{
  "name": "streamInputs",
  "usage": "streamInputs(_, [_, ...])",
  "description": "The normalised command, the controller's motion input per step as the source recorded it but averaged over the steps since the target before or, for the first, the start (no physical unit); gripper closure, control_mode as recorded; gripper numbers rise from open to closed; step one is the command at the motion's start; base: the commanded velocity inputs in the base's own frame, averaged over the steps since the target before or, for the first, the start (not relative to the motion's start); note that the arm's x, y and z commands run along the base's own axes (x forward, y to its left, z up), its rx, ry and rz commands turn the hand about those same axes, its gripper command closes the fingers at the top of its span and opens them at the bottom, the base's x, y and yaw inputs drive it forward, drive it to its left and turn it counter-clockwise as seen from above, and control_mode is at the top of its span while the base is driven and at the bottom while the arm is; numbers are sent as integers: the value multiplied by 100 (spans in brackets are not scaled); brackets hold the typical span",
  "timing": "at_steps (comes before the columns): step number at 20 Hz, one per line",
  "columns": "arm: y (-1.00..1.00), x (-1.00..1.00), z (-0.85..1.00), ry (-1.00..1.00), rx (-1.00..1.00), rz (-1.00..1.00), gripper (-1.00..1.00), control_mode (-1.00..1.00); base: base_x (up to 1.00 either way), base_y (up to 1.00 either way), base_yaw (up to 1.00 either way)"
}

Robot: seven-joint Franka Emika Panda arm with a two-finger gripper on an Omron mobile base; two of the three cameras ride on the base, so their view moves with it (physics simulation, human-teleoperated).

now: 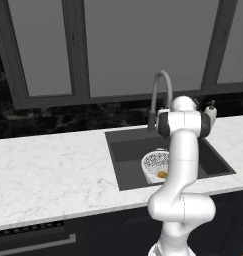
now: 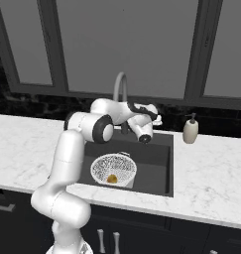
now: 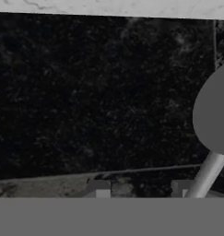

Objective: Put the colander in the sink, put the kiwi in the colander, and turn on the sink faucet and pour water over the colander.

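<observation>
Kiwi inside colander

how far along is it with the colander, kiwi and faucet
Done: the colander sits in the sink with the kiwi inside. In hand: the gripper is up by the sink faucet. Left: no water is visibly running over the colander.

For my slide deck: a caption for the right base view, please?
Kiwi sits in colander in sink; gripper reaches beside faucet.

white mesh colander, yellow-brown kiwi, dark grey sink, white-veined marble counter
</observation>
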Motion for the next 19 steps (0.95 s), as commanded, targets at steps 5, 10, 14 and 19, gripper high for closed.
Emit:
streamInputs(5, [-100,-12,-29,0,12,0,100,-100,0,0,0])
streamInputs(10, [-95,-66,65,-13,35,13,100,-100,0,0,0])
streamInputs(14, [-45,-61,94,1,45,39,100,-100,0,0,0])
streamInputs(19, [0,-67,49,11,33,53,100,-100,0,0,0])
